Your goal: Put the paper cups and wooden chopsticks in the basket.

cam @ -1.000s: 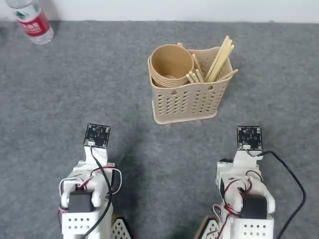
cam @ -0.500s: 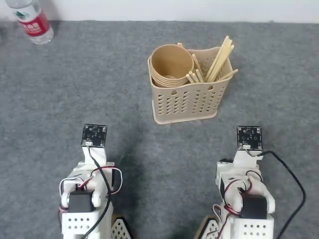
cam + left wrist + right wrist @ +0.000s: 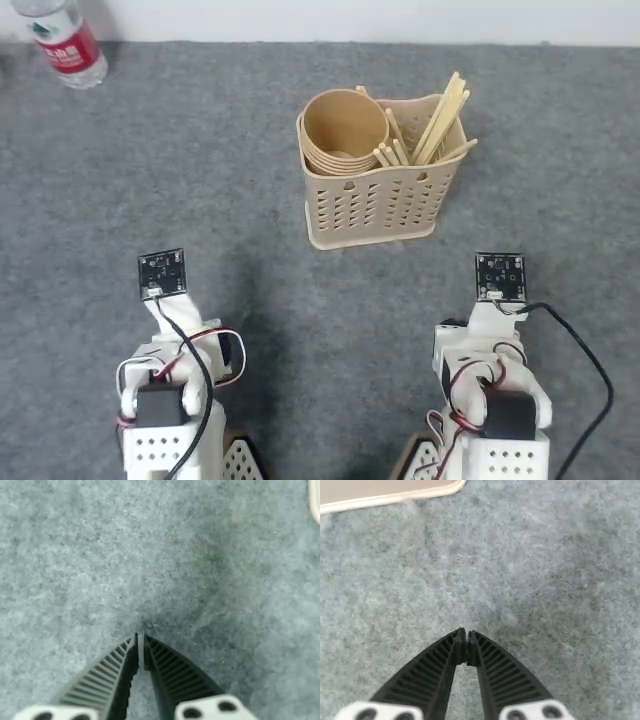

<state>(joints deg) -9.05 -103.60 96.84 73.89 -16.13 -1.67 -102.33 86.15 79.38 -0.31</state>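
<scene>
In the high view the left arm [image 3: 165, 345] has swung toward the frame's left edge. The left pincer [image 3: 140, 639] and right pincer [image 3: 466, 632] are closed and empty. The paper cups [image 3: 345, 130] and wooden chopsticks [image 3: 440, 115] stand in the basket [image 3: 380, 210] at upper centre, so the task looks finished.

Place: a robotics lab bench, laid out for a trial.
Mat: grey felt [image 3: 150, 200] is covering the table, lying under the left claw [image 3: 140, 640] and right claw [image 3: 466, 636].
Arms: a left arm [image 3: 165, 400] and right arm [image 3: 495, 400], white with bare wires, are sitting behind the claws.
Wall: a plain white strip [image 3: 350, 20] is running far ahead of both claws.
Bottle: a water bottle [image 3: 62, 42] is standing far ahead of the left claw, off to its left.
Prop: a basket [image 3: 375, 200] is standing ahead, between the two claws.
</scene>
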